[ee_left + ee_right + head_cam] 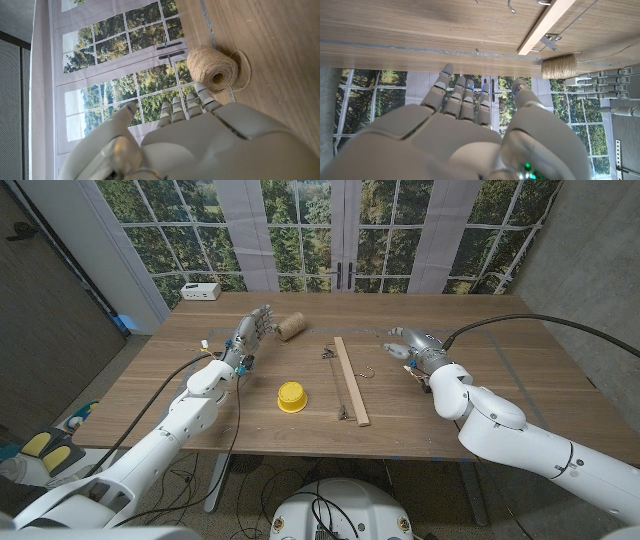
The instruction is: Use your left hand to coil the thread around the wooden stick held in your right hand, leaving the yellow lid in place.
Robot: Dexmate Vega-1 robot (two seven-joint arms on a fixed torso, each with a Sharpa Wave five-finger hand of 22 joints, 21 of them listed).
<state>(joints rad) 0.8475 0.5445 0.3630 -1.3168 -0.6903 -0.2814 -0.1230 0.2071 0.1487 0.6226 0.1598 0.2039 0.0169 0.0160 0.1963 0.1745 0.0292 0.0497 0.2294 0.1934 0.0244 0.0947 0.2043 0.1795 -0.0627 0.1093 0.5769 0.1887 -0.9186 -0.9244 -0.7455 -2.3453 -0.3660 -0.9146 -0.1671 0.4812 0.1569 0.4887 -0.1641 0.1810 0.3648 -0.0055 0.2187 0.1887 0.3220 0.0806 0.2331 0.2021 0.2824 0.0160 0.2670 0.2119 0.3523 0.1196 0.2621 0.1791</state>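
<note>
Nearest the table's (pixel 520 395) front edge sat the yellow lid (pixel 291 396), and just beside it the wooden stick (pixel 351 380) lay flat on the worktop, a pale slat running from front toward the back with a thin metal rod lying along its side and small metal hooks (pixel 366 373) close by. Toward the back edge lay the twine spool (pixel 291 327), a tan roll on its side. My left hand (pixel 252 332) stood just beside it, fingers straight, apart and gripping nothing, while my right hand (pixel 410 345) hovered empty near the stick with fingers spread.
</note>
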